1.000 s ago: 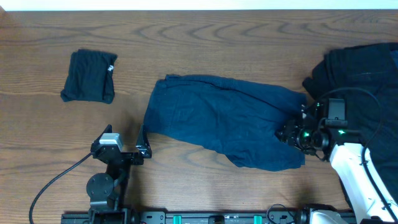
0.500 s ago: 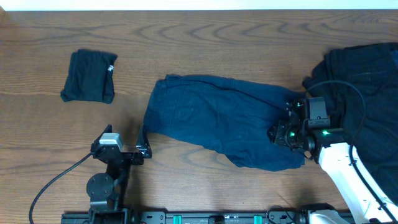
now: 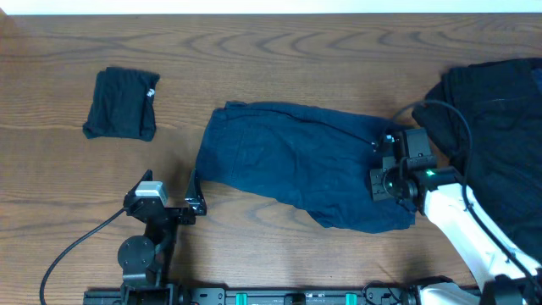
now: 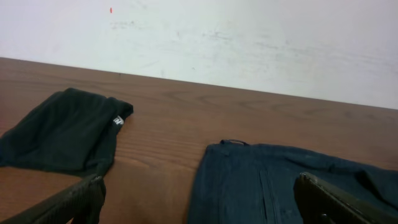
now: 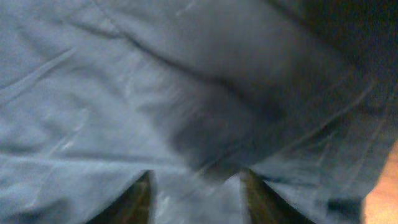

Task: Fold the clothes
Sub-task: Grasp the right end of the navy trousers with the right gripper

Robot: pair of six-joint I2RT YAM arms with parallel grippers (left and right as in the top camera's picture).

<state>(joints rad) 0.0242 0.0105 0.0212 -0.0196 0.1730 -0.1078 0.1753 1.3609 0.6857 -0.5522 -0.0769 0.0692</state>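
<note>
The navy clothes [image 3: 296, 165] lie spread flat across the middle of the table, also seen as navy cloth [image 4: 273, 180] in the left wrist view. My right gripper [image 3: 379, 163] hovers low over their right end. In the right wrist view its fingers [image 5: 140, 199] stand apart, open, with blurred navy cloth [image 5: 124, 93] filling the picture and lying between them. My left gripper [image 3: 195, 196] rests wide open beside the garment's lower left corner; its two fingers [image 4: 74, 199] frame bare wood and the cloth's edge.
A small folded black garment [image 3: 121, 103] with a white label lies at the far left, also visible as black cloth [image 4: 62, 130]. A heap of dark clothes [image 3: 500, 119] covers the right edge. Behind the table stands a white wall [image 4: 249, 37].
My right gripper has slid left from the garment's right edge onto the navy cloth. The left arm has not moved.
</note>
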